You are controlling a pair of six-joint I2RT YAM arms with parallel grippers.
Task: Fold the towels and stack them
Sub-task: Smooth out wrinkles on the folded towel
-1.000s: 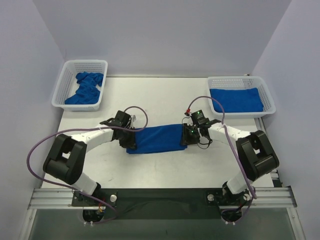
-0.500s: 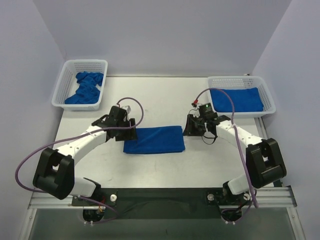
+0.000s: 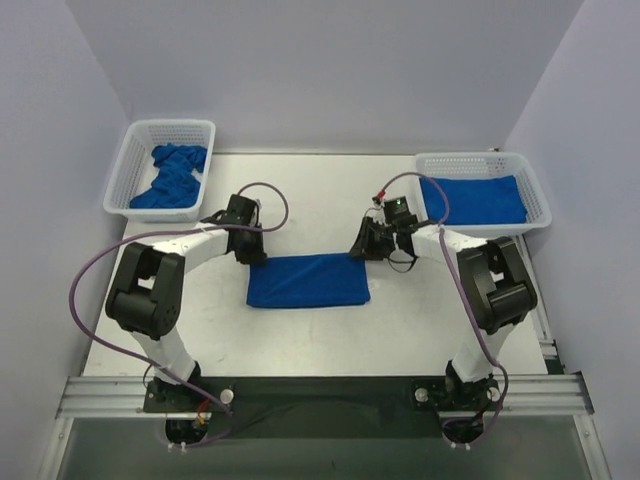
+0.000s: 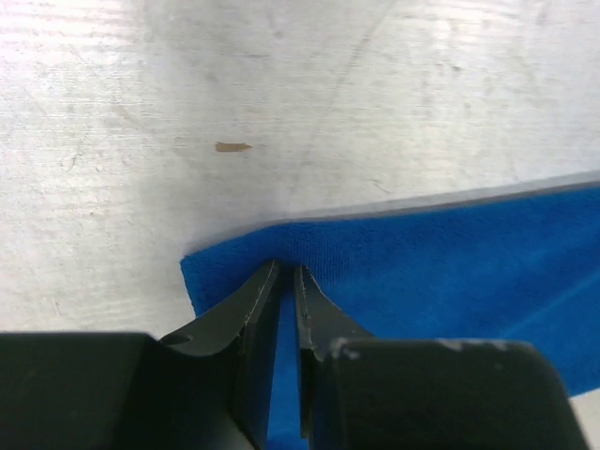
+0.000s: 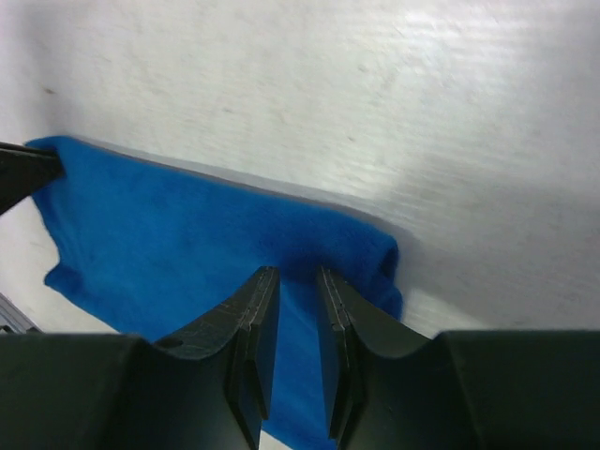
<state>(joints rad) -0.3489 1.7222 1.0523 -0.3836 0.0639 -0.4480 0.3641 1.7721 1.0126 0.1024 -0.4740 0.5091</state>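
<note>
A folded blue towel (image 3: 308, 283) lies flat on the table between the arms. My left gripper (image 3: 256, 256) is at its far left corner, and in the left wrist view its jaws (image 4: 288, 267) are just over the towel's (image 4: 450, 272) far edge. My right gripper (image 3: 360, 250) is at the far right corner. There its jaws (image 5: 297, 272) stand narrow with the towel's (image 5: 169, 225) folded edge beneath the tips. Crumpled towels (image 3: 172, 180) fill the left basket. A folded towel (image 3: 472, 200) lies in the right basket.
A white mesh basket (image 3: 170, 124) stands at the back left and another (image 3: 470, 157) at the back right. Purple cables loop from both arms over the table. The white tabletop (image 3: 310, 200) stretches behind the towel.
Both grippers let the folded towel down, drew off to its sides, then came in to its far corners. The left jaws opened wide and shut again.
</note>
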